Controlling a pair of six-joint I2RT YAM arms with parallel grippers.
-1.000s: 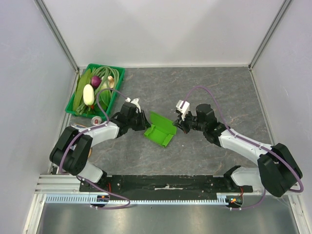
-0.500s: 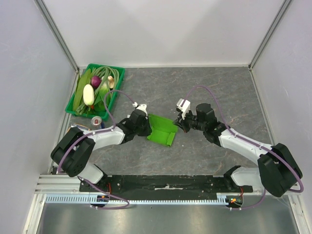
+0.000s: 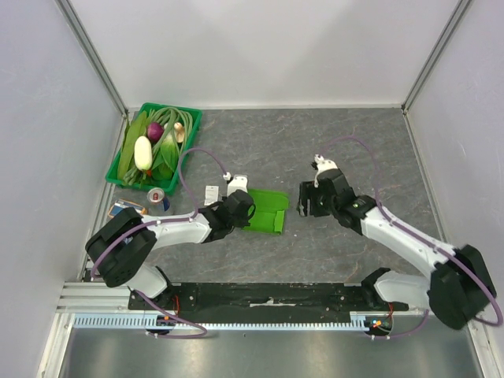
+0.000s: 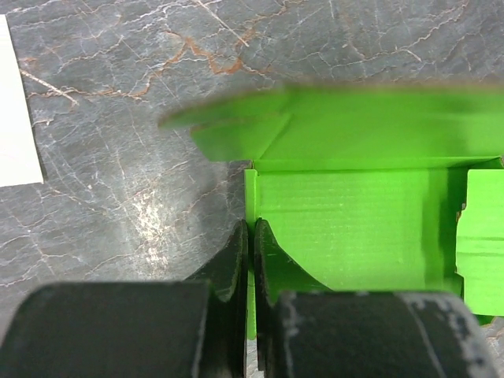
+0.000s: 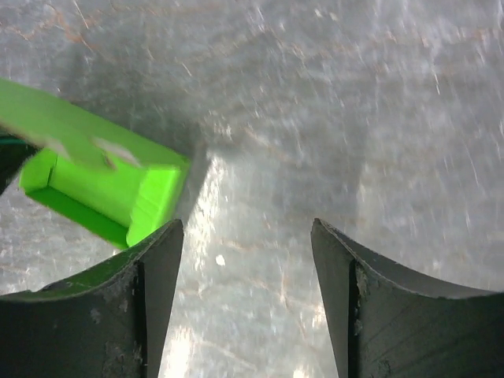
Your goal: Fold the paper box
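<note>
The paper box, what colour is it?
The box is bright lime green; left wrist view shows it best.

Robotics lab cell: white walls [image 3: 268,47], aluminium frame [image 3: 92,57].

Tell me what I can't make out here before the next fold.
- Top view: the paper box has its left edge hidden under the left arm's wrist.
- Left wrist view: the box's raised flap is blurred, its right side is cut off, and the left fingers cover the pinched wall.
- Right wrist view: smeared. The box's creases are unreadable beyond the open right fingers.
- Top view: the small items are too small to identify.
</note>
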